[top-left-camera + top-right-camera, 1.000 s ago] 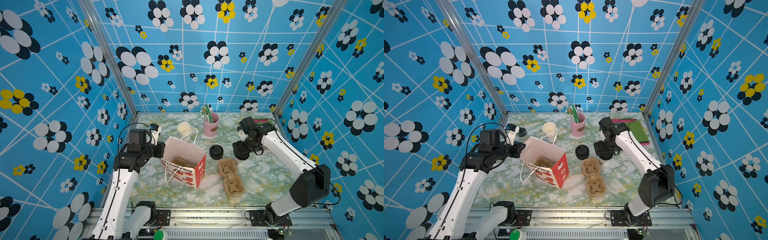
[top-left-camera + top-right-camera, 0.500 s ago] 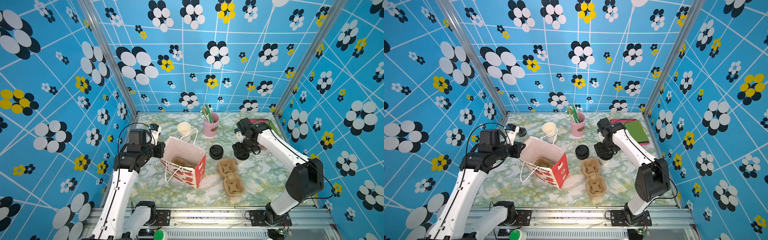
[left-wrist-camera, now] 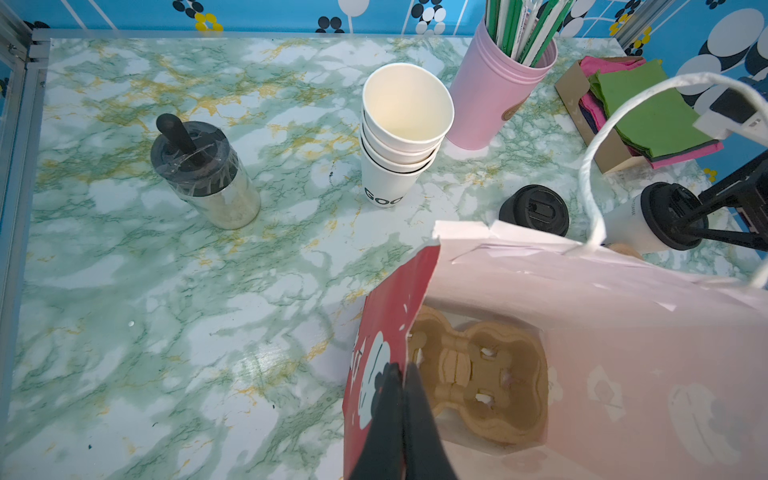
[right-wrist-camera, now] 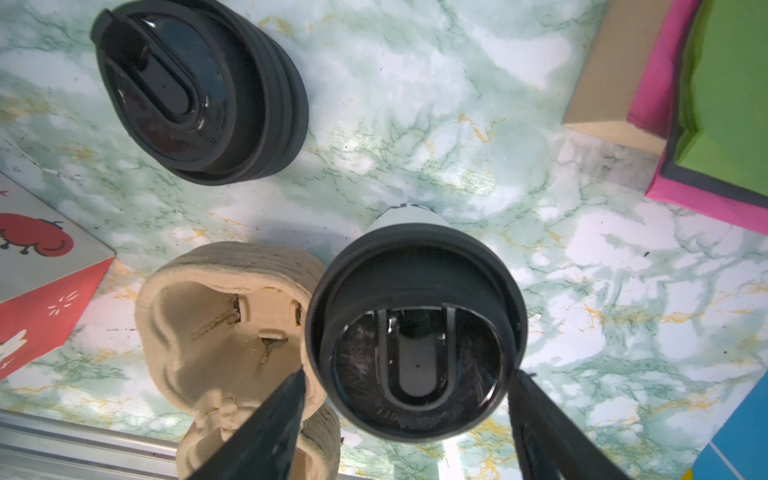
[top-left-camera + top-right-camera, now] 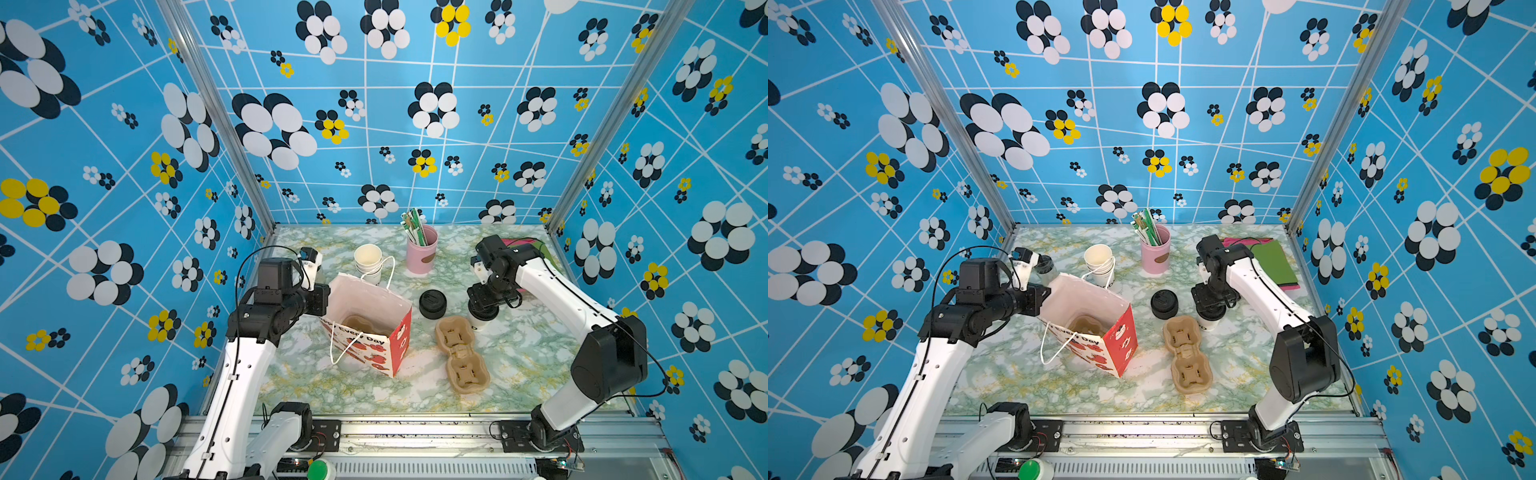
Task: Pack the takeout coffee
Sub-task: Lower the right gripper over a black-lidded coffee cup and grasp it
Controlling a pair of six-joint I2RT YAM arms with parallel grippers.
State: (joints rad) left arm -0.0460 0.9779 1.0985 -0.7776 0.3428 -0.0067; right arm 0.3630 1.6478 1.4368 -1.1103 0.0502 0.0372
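The takeout coffee (image 4: 415,291), a white cup under a black lid, stands on the marble table beside a pulp cup carrier (image 5: 461,353). My right gripper (image 4: 409,374) reaches down over it, one finger against each side of the lid; in both top views it covers part of the lid. The red and white paper bag (image 5: 365,328) stands open left of centre with another carrier (image 3: 473,374) inside. My left gripper (image 3: 401,374) is shut on the bag's left wall and holds the mouth open.
A pile of black lids (image 5: 432,303) sits between bag and coffee. Behind stand a stack of lidless cups (image 5: 368,259), a pink cup of straws (image 5: 422,253), a box of napkins (image 5: 1271,262) at the back right and a jar (image 3: 203,174) at the back left.
The right gripper has shifted slightly toward the middle over the cup and its jaws have narrowed onto the lid. The left arm and bag have not moved.
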